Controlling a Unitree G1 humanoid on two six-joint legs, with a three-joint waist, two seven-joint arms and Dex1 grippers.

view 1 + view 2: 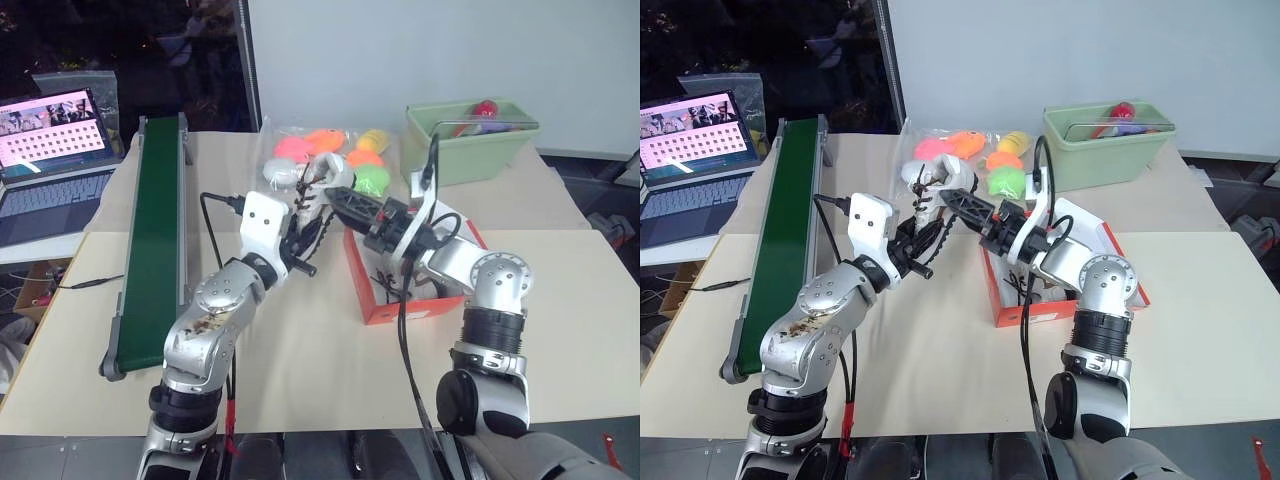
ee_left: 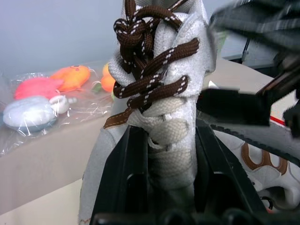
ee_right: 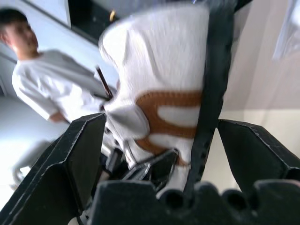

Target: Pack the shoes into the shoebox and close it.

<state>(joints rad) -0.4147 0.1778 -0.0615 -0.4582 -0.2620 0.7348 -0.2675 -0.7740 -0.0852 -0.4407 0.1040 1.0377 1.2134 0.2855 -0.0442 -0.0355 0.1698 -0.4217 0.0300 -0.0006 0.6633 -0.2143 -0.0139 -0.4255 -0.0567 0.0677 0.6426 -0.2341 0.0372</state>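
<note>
One off-white shoe (image 1: 316,192) with dark brown laces hangs in the air above the table, just left of the shoebox. My left gripper (image 1: 298,240) is shut on its laced upper (image 2: 164,122), with a black finger (image 2: 119,178) on each side. My right gripper (image 1: 340,200) is open and reaches in from the right, its fingers (image 3: 77,154) standing wide on either side of the shoe's black-soled end (image 3: 159,93) without pressing it. The orange-red shoebox (image 1: 405,305) lies open below my right arm. A second shoe (image 2: 262,159) with brown trim lies in it.
A long green conveyor belt (image 1: 155,230) runs along the table's left side. Bagged colourful plush toys (image 1: 330,155) lie at the back, with a pale green bin (image 1: 470,140) to their right. A laptop (image 1: 50,150) stands far left. A person (image 3: 42,79) in white stands in the background.
</note>
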